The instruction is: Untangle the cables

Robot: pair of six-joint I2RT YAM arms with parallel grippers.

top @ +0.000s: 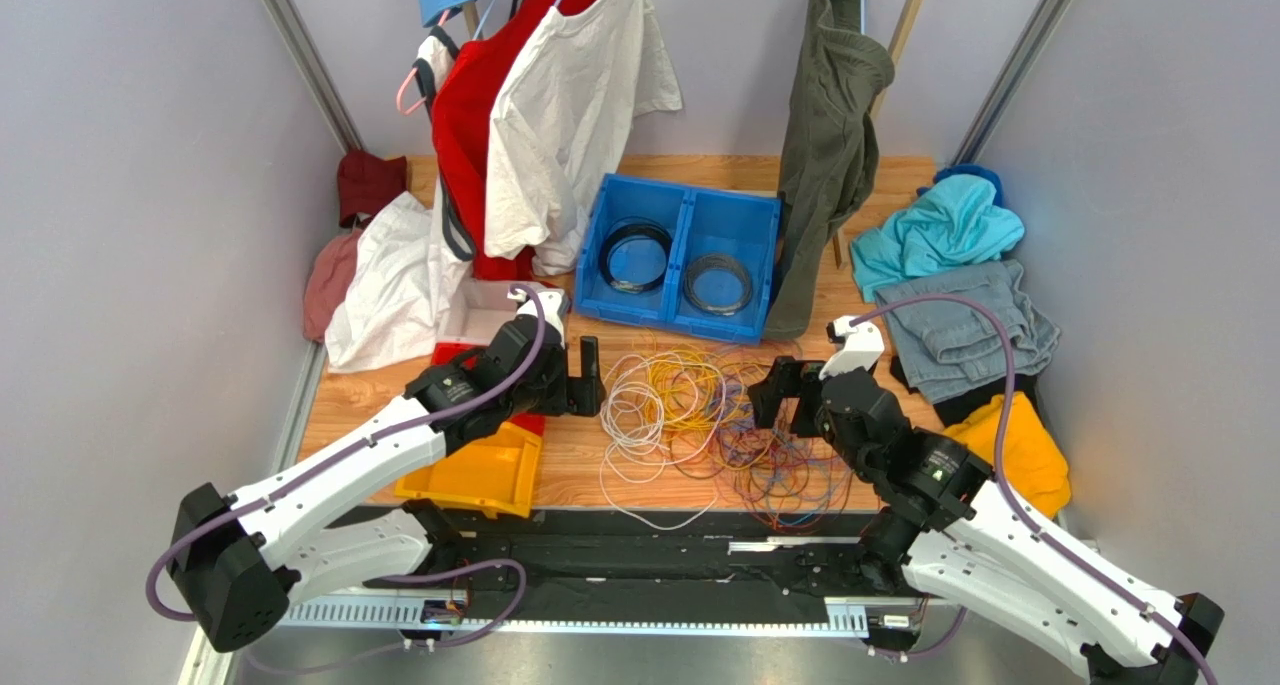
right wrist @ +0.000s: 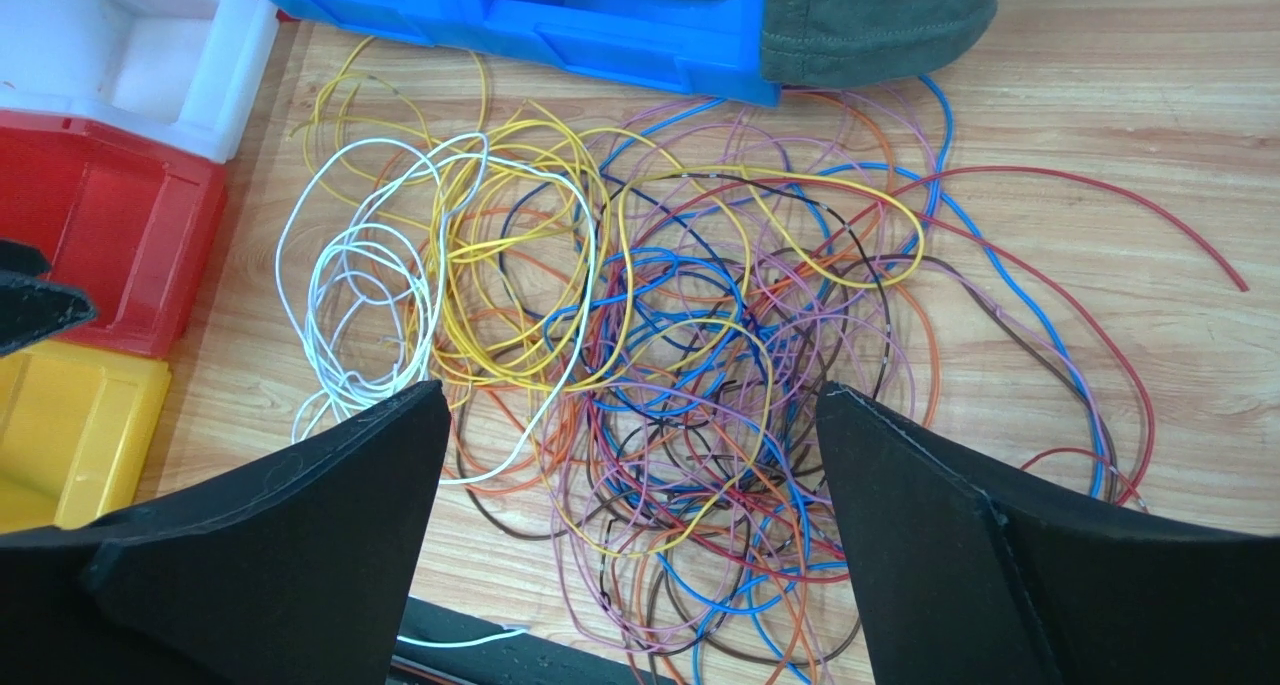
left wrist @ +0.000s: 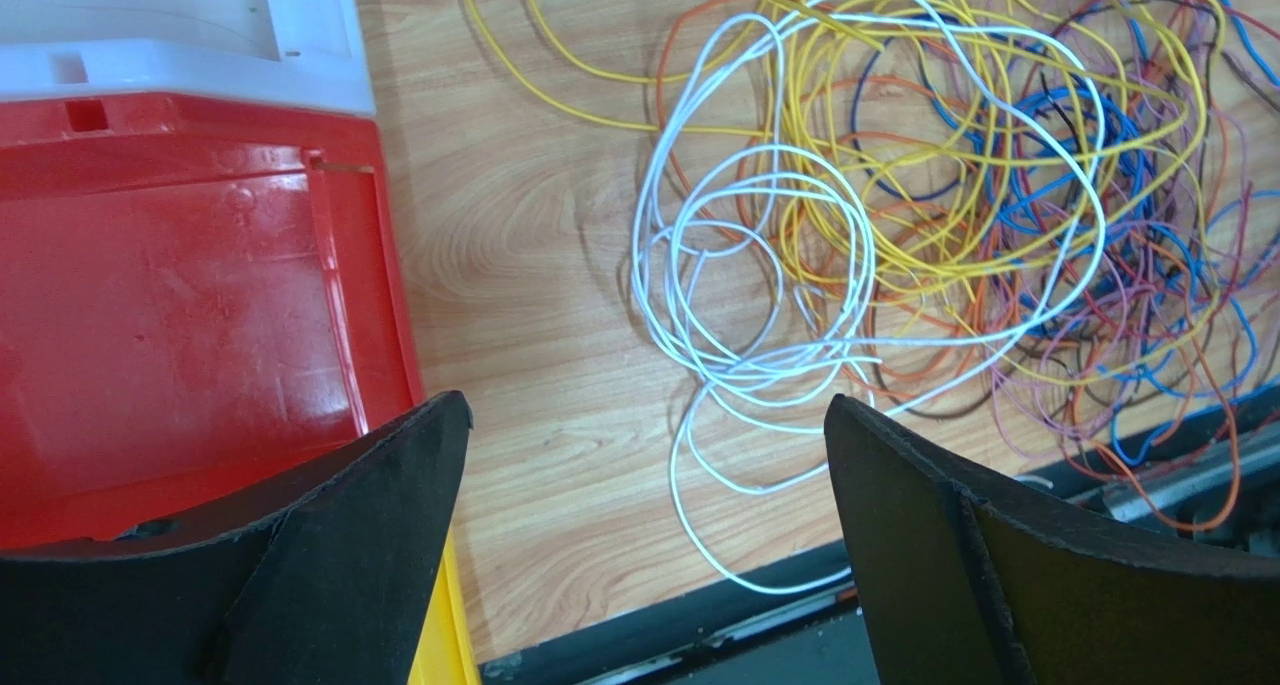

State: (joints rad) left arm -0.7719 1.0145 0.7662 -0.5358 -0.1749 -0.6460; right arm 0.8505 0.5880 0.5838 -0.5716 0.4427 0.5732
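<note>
The cables (top: 706,423) lie in one tangled heap on the wooden table between my two arms: white loops on the left, yellow in the middle, then orange, purple, blue and red. My left gripper (top: 589,378) hangs open and empty just left of the heap. In the left wrist view the white loops (left wrist: 751,265) lie ahead of its open gripper (left wrist: 646,460). My right gripper (top: 769,393) hangs open and empty at the heap's right side. In the right wrist view the tangle (right wrist: 676,325) lies between and beyond its spread fingers (right wrist: 624,460).
A blue two-part bin (top: 684,250) holding dark cable coils stands behind the heap. Red (left wrist: 181,295), yellow (top: 481,475) and white (right wrist: 120,40) bins stand at the left. Clothes hang and lie at the back and right. The black table edge (top: 661,528) runs in front.
</note>
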